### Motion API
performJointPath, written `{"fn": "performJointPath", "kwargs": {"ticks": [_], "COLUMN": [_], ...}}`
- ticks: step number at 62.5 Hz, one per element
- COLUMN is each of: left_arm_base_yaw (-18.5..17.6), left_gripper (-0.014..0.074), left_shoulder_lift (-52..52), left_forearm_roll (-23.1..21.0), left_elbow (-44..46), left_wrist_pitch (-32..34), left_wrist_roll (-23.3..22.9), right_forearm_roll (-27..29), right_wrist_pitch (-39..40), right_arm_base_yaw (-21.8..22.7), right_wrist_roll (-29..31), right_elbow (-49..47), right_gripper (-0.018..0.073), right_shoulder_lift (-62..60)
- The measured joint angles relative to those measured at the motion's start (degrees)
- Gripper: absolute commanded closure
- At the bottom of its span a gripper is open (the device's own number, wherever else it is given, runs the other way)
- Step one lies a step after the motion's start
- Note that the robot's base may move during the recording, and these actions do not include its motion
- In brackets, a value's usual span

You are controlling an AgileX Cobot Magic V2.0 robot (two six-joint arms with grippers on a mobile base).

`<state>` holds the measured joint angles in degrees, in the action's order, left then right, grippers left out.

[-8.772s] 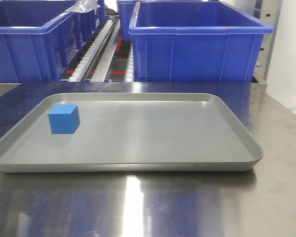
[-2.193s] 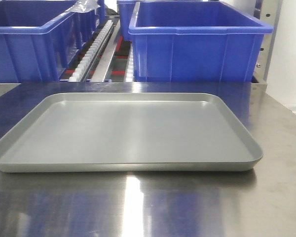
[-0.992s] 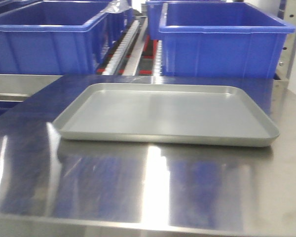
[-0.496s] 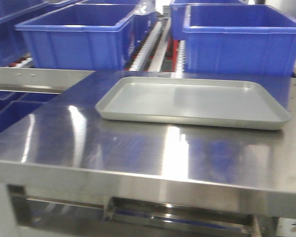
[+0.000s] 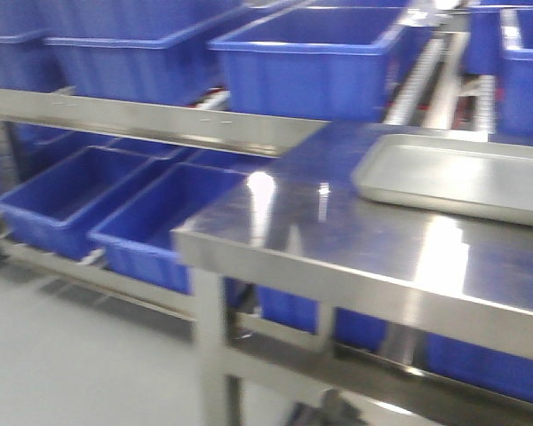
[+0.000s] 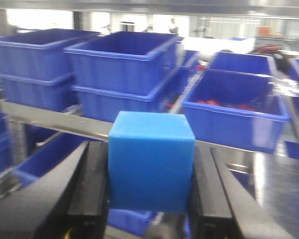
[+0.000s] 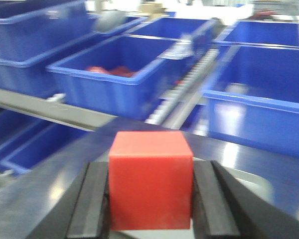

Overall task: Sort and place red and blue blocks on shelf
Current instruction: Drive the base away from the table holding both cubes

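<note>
My left gripper is shut on the blue block, a plain mid-blue cube held between the two black fingers. My right gripper is shut on the red block, a bright red cube between its black fingers. The shelf is a long grey metal rack with sloped levels and white roller tracks. It runs across the front view behind and left of the table. Neither gripper shows in the front view.
A steel table holds a shallow grey tray at the right. Large blue bins fill the shelf's upper tier; more bins sit low at the left. One bin holds red items. Grey floor lies lower left.
The blue block left the tray between the oldest frames. The front view has since pulled back and swung left: the tray slid to the right edge, and the table corner, lower bins and floor came into sight.
</note>
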<state>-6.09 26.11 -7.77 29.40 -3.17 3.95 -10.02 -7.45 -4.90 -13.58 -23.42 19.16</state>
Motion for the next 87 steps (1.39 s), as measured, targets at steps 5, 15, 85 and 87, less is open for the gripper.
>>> {"fn": "performJointPath", "kwargs": {"ticks": [5,15,85,87], "left_arm_base_yaw": [0.00,0.00,0.00,0.00], "left_gripper": [0.0411,0.0411,0.0411,0.0411], "left_shoulder_lift": [0.00,0.00,0.00,0.00], "left_forearm_roll": [0.00,0.00,0.00,0.00], "left_elbow": [0.00,0.00,0.00,0.00], "left_wrist_pitch": [0.00,0.00,0.00,0.00], "left_wrist_roll": [0.00,0.00,0.00,0.00], "right_forearm_roll": [0.00,0.00,0.00,0.00], "right_wrist_pitch": [0.00,0.00,0.00,0.00], "right_arm_base_yaw": [0.00,0.00,0.00,0.00], "right_wrist_roll": [0.00,0.00,0.00,0.00], "right_elbow": [0.00,0.00,0.00,0.00], "right_gripper": [0.0503,0.0503,0.0503,0.0503], "right_shoulder_lift": [0.00,0.00,0.00,0.00]}}
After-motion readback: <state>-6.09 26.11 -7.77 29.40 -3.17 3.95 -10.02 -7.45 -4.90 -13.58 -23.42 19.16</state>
